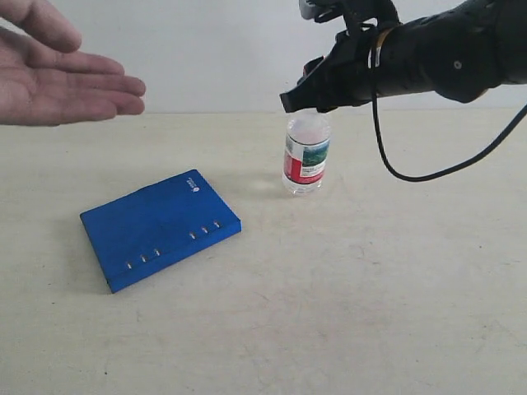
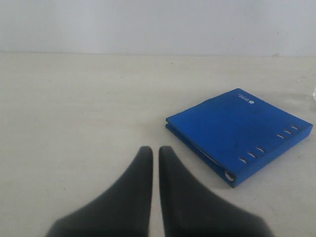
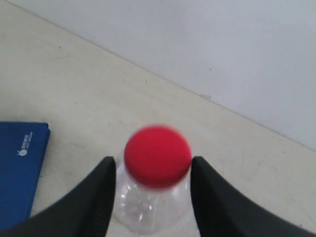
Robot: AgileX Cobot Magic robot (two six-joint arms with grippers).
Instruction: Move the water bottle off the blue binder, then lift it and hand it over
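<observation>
Slippage looms if right end effector point(image 3: 152, 163), spread wide astride small clear red-capped plastic water bottle point(image 1: 306, 156), closes too high.

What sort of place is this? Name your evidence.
Probably a robot test bench: plain beige table against a blank wall, the right pincer at a water bottle, a person's open hand nearby.
</observation>
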